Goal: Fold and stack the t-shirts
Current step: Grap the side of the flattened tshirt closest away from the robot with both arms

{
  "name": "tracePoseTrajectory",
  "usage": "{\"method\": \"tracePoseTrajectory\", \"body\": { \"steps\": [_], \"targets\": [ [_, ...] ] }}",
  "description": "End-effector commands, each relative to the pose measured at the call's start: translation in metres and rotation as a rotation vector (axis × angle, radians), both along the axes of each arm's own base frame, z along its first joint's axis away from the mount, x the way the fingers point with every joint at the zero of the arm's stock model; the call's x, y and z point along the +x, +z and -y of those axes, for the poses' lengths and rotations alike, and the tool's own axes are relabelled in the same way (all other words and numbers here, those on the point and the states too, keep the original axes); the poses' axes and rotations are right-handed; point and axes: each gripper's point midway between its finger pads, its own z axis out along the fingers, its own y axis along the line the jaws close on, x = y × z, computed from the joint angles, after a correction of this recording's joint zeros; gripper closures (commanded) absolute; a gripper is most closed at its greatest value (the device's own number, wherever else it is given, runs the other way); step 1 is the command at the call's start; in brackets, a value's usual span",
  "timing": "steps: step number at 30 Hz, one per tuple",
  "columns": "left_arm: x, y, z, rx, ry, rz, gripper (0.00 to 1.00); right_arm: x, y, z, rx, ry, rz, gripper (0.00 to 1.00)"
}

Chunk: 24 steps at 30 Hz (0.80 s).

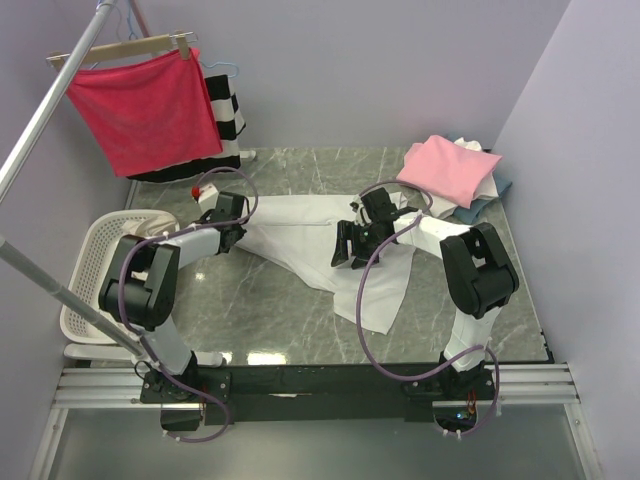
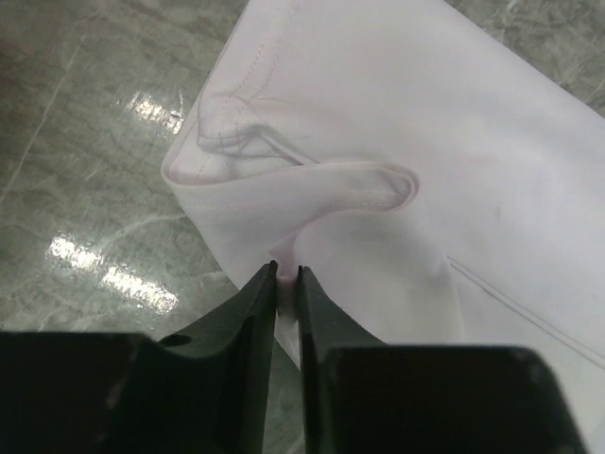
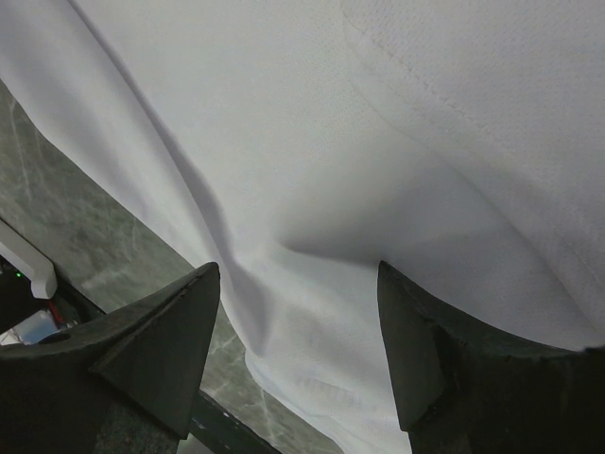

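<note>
The grey-green marble table (image 1: 285,315) fills the middle of the scene. Spread across its centre lies the white cloth t-shirt (image 1: 310,232), which runs from left of centre toward the right. One part of it trails toward the near edge.

At the far left a red cloth (image 1: 140,110) hangs clipped to a wooden hanger (image 1: 120,47). A black-and-white striped garment (image 1: 228,110) hangs just behind it. A white plastic basket (image 1: 88,255) stands on the table's left side.

In the far right corner sits a pile of shirts. A pink t-shirt (image 1: 450,168) is on top, and a second white t-shirt (image 1: 472,146) and a blue-grey t-shirt (image 1: 497,190) show beneath it.

The left gripper (image 1: 240,230) is at the left end of the white cloth t-shirt (image 2: 425,142). In the left wrist view the left gripper (image 2: 286,276) has its fingers drawn narrow, almost meeting. A thin raised fold of the shirt's edge is pinched between the tips.

The right gripper (image 1: 347,252) is over the shirt's middle. In the right wrist view it (image 3: 298,284) stands wide apart above the white cloth (image 3: 331,142), with nothing held between its fingers (image 3: 180,322).
</note>
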Motion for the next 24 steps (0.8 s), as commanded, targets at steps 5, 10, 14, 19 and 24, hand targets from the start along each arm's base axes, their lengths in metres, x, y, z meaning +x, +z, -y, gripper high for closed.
{"method": "tracePoseTrajectory", "body": {
  "steps": [5,10,14,19,24],
  "targets": [
    [0.018,0.019,0.005,-0.018,-0.02,0.056,0.99,0.011,0.034,0.001,0.004,-0.001,0.1,0.26],
    [-0.002,0.052,0.0,-0.014,-0.036,0.064,0.99,0.007,0.054,0.019,-0.049,-0.032,0.154,0.25],
    [-0.032,0.063,-0.005,-0.022,-0.044,0.018,0.99,-0.003,0.056,0.037,-0.113,-0.079,0.155,0.25],
    [-0.075,0.062,-0.007,-0.082,-0.03,-0.029,0.99,-0.034,0.048,0.056,-0.107,-0.18,0.089,0.23],
    [-0.111,0.048,-0.013,-0.108,0.006,-0.09,0.99,-0.079,0.029,0.068,-0.063,-0.298,0.01,0.22]
  ]
}}
